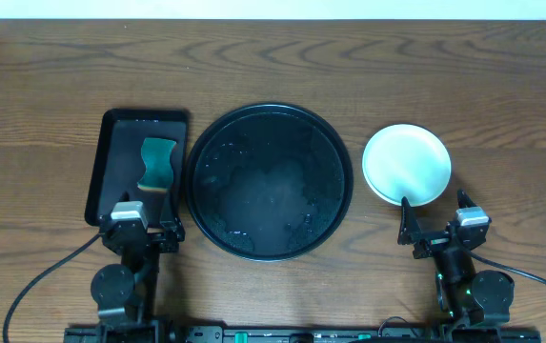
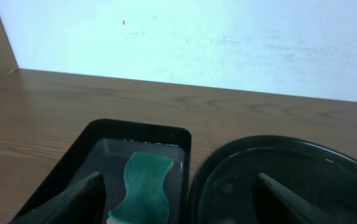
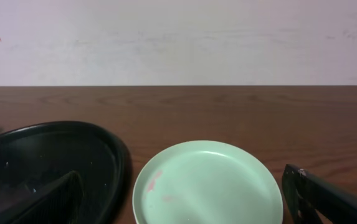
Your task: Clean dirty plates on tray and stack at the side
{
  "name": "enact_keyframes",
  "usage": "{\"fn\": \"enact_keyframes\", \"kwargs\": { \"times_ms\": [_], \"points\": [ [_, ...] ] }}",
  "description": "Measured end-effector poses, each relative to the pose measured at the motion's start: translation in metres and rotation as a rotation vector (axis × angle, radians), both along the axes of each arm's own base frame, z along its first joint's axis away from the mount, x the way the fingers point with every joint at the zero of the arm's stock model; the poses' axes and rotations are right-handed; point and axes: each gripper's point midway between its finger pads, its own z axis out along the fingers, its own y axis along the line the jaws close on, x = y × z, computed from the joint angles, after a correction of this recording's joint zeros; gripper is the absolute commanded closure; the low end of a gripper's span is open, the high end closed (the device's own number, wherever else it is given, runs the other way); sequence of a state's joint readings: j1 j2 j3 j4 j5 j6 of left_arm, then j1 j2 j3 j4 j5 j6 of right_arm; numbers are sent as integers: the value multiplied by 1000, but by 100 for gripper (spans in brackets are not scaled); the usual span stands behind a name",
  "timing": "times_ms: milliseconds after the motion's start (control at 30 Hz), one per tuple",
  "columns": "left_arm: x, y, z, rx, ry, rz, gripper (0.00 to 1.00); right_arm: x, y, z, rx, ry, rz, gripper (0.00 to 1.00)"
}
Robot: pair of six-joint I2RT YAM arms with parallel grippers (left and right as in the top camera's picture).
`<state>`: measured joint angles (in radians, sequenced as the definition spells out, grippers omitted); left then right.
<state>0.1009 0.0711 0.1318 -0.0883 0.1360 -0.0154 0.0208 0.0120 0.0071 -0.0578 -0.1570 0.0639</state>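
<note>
Presently sponge point(image 1: 156, 164) lies in small tray point(image 1: 118, 143) — round tray point(image 1: 268, 186) wet.

Soft, even light from above; shadows faint. The tray point(image 1: 269, 181) carries a mottled sheen (glints toward its 7 o'clock); the plate point(image 1: 407, 164) nearly blows out overhead. Wrist views softer, bottom edges blurred.

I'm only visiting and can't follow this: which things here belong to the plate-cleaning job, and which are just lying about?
Part of the job: round black tray; pale green plate beside it; green sponge in its small rectangular tray; left gripper and right gripper, both open.
Just there: wooden table; wall.
</note>
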Motion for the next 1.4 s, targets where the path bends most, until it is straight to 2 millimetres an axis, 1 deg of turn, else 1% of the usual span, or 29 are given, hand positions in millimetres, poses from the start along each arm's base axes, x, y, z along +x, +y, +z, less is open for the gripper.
{"fn": "enact_keyframes", "kwargs": {
  "times_ms": [467, 1400],
  "points": [
    [3, 0, -23, 98, -14, -11, 24, 0, 0, 0, 0, 0, 0, 1],
    [3, 0, -24, 123, -9, -12, 24, 0, 0, 0, 0, 0, 0, 1]
  ]
}}
